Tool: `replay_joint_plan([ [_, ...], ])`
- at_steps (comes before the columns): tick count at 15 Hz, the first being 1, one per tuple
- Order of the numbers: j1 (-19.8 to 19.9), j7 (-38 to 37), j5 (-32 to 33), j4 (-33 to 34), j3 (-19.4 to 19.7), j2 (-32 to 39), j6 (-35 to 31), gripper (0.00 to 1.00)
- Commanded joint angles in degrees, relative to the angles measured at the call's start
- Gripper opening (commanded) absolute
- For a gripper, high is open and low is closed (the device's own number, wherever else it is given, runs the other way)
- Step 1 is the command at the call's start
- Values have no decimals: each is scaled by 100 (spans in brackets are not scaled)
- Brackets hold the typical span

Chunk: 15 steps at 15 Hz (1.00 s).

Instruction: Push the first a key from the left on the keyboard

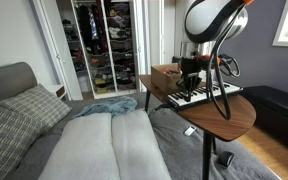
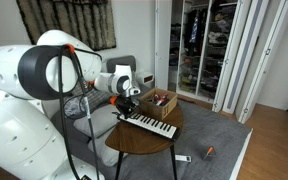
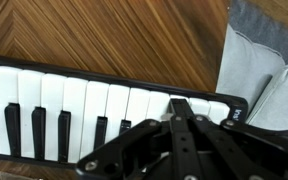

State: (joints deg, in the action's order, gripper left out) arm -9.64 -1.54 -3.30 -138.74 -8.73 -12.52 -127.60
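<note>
The keyboard [image 1: 199, 97] is slim, with white and black keys in a dark casing. It lies on a round wooden table [image 1: 234, 115] in both exterior views [image 2: 149, 124]. In the wrist view its keys [image 3: 74, 105] run across the frame, with the casing's end at the right. My gripper [image 3: 181, 103] is shut, its fingers pressed together. The tip rests on a white key near the casing's end. In the exterior views the gripper [image 1: 191, 84] [image 2: 131, 105] stands upright over the keyboard's end nearest the box.
A brown cardboard box [image 1: 166, 73] sits on the table behind the keyboard [image 2: 162, 101]. A bed with grey bedding [image 1: 94, 140] lies beside the table. An open closet [image 1: 104, 45] stands behind. Small objects lie on the floor [image 2: 208, 151].
</note>
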Motion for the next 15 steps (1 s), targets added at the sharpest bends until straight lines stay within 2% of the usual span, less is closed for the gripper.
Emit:
replay_joint_plan([
  [1,-12,98,-71,18,5,1,-55,0],
  [10,-22,-68,87,66,-79,-670,131,2],
  [11,-16,-119,100,79,-93,-762,150,27],
  [12,-8,-131,124,94,-101,-842,161,27],
  [13,-5,-158,137,98,-111,-938,175,31],
  [15,7,-197,160,94,-131,-1107,212,45],
])
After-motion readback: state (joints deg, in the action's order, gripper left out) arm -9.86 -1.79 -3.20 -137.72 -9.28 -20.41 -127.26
